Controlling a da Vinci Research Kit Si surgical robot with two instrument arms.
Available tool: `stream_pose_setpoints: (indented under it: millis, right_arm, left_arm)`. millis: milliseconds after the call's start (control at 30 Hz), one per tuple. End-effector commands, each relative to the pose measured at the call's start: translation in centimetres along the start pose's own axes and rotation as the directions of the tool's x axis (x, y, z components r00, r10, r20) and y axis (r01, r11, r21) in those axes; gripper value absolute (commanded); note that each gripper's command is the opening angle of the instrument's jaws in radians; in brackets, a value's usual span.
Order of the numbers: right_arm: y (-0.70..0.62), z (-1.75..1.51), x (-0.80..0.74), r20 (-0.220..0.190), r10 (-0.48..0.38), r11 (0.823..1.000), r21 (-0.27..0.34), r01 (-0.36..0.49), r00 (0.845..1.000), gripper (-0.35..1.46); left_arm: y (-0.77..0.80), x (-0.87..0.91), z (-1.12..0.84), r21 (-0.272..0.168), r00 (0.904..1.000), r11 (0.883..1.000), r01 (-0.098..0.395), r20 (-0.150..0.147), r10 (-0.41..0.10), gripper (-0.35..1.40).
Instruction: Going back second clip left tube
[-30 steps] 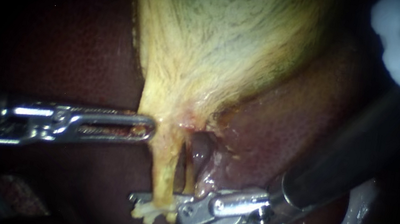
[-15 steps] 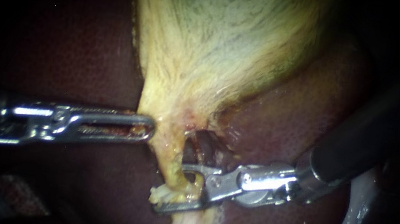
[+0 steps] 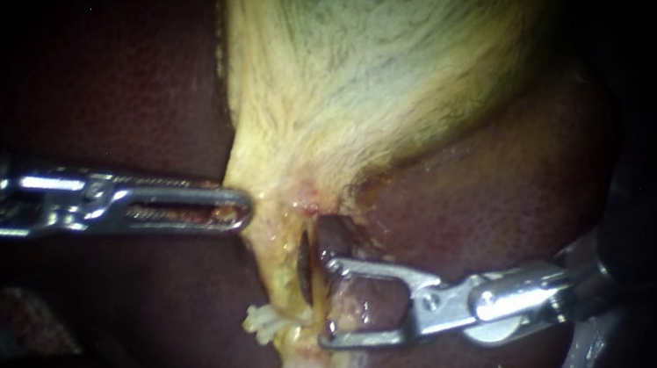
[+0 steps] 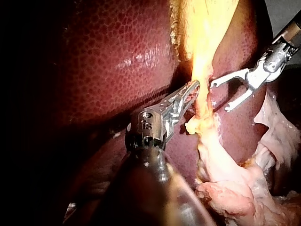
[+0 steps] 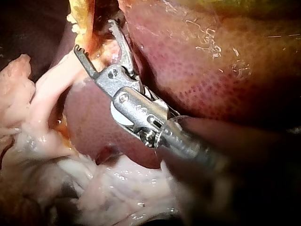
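The left tube [image 3: 278,269] is a thin yellow stalk, hanging from the gallbladder [image 3: 366,66] just below the middle of the frame. The right instrument [image 3: 327,300] sits just to its right, with its jaws wide open and holding nothing. The left instrument [image 3: 243,213] comes in from the left edge, and its jaws pinch the gallbladder's narrow end. Dark liver [image 3: 113,86] lies all around.

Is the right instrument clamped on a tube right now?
No, the right instrument is open beside the left tube, with a plain gap at its tip and nothing gripped.
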Motion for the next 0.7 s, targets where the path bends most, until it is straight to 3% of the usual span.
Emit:
stream_pose_setpoints:
  millis: [33,367,700]
  right_arm:
    - [0.02,-0.06,0.03,0.002,-0.01,1.0,-0.001,0.01,1.0,0.6]
    - [0.08,-0.44,0.29,-0.001,-0.069,0.998,0.003,0.069,0.998,0.6]
    - [0.05,-0.48,0.31,-0.002,-0.069,0.998,0.006,0.069,0.998,0.6]
  left_arm:
    - [0.0,0.0,0.0,0.0,1.0,1.0,0.0,0.0,0.0,-0.35]
    - [0.04,0.02,0.06,-0.001,1.0,1.0,-0.002,0.001,0.002,-0.35]
    - [0.11,0.23,0.4,0.0,1.0,1.0,-0.008,0.001,0.008,-0.35]
